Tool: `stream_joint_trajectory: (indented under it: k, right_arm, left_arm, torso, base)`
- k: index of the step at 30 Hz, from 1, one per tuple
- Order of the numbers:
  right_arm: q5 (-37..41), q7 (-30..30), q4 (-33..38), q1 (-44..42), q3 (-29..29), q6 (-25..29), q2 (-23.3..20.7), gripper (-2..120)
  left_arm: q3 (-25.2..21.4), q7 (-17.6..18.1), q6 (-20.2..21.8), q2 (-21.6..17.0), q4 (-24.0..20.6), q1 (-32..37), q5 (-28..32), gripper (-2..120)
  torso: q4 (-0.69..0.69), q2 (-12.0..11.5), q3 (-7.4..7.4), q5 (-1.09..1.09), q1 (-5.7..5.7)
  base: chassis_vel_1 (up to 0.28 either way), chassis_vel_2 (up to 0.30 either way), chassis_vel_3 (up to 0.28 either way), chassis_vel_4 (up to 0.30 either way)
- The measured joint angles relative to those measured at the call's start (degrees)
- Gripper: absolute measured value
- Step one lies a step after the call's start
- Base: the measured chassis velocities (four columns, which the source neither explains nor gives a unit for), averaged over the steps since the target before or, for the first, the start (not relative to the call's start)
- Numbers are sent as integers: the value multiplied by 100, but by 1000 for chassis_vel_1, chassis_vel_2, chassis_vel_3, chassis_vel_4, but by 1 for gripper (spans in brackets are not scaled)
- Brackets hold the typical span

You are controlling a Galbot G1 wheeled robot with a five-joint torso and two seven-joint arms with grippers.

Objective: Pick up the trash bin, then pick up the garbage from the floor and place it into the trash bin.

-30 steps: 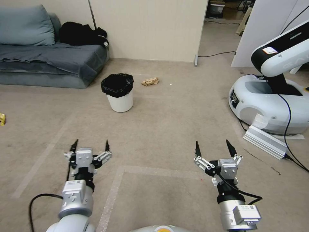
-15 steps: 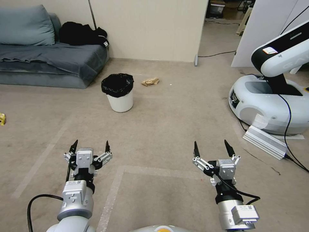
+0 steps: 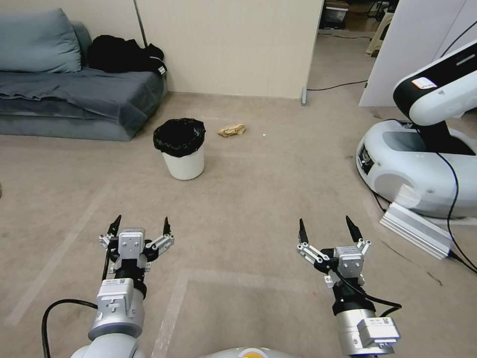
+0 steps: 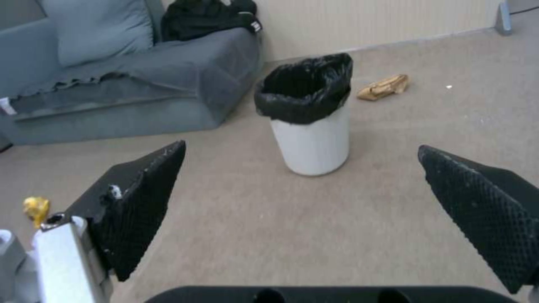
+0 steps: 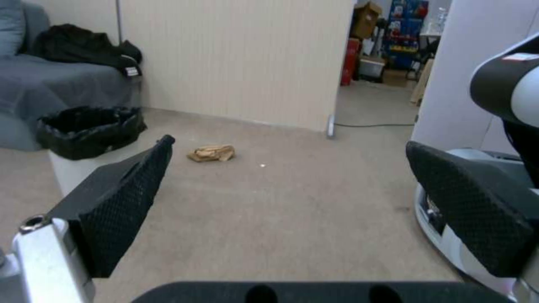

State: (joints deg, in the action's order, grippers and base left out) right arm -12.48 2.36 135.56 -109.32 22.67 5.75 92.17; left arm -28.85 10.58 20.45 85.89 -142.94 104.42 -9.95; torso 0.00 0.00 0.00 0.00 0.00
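The white trash bin [image 3: 184, 159] with a black liner stands upright on the beige floor [image 3: 258, 189], ahead and slightly left; the left wrist view has the trash bin [image 4: 311, 139] between its fingers but far off. Crumpled tan paper garbage [image 3: 231, 131] lies just beyond the bin to its right. A small yellow scrap [image 4: 36, 207] lies on the carpet off to the left. My left gripper [image 3: 141, 227] and right gripper [image 3: 325, 229] hover open and empty, well short of the bin.
A grey sofa [image 3: 74, 94] with dark clothing [image 3: 124, 53] stands at the back left. A beige partition wall [image 3: 223, 44] lies behind the bin. Another white robot base [image 3: 417, 164] with cables and a metal bar [image 3: 415, 229] sits at the right. Pale tape lines [image 3: 174, 303] cross the carpet.
The whole view has shifted a little: the bin, paper and sofa sit slightly lower and the white robot base farther right, so the camera moved. Both grippers stay open.
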Motion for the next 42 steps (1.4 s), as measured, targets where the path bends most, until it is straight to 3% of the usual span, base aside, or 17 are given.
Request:
stream_joint_trajectory:
  k: [42]
  right_arm:
    - [-19, -107, -246, 45, 88, 120, -4, 100]
  left_arm:
    - [-30, 108, 20, 37, 82, -32, 12, 100]
  torso:
    - [1, 0, 0, 0, 0]
  base:
    - [-198, 195, 197, -194]
